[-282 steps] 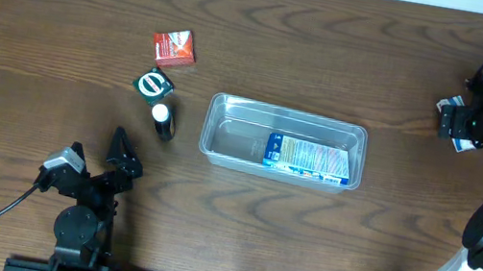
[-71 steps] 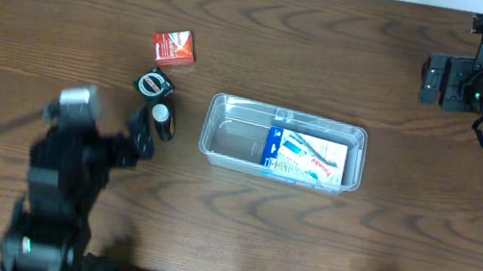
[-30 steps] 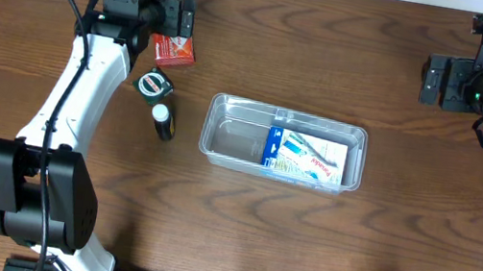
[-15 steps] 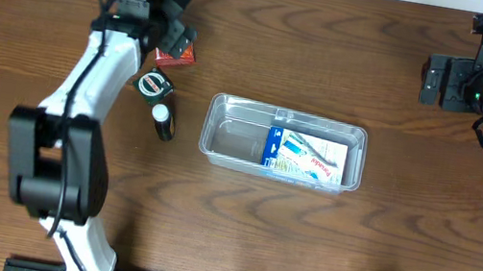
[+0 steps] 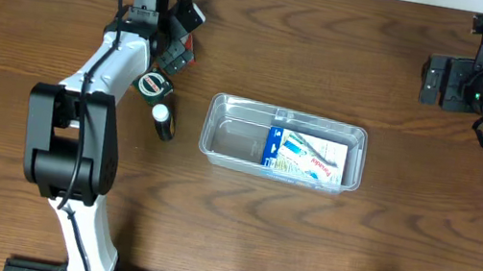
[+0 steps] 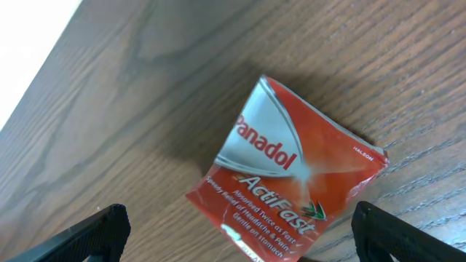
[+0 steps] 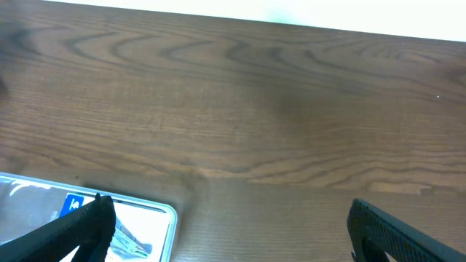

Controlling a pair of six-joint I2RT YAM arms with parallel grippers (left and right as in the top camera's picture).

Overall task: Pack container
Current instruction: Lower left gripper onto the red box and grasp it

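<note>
Container [image 5: 237,141]: clear tub, well apart from both grippers and between them, nearer the left one. A blue box [image 5: 307,158] already lies in the half farther from the left gripper.

Step in hand, as judged: pick up the red box [image 6: 291,182].
- Left gripper [image 5: 178,32]: hangs over the red box, which sits directly beneath it.
- Opening: wide. Both fingers [image 6: 95,233] show at the lower corners of the wrist view, with the box between them. No contact shows and nothing is held.
- Box lies cornerwise to the line between the fingers. A turn of the wrist would probably let the pads meet flat sides, not corners.
- Box sits ahead of the fingertips in the wrist view, so the gripper likely needs centring before it comes down.
- Card looks thin and a little dented, so a light closing should do.

Beside the left gripper, toward its base: a green square item [image 5: 153,85], then a bottle [image 5: 162,121]. Both are close enough to be knocked on the way out.

Right gripper [image 7: 237,233]: spread wide, holding nothing, touching nothing. A container corner lies below its left finger.
</note>
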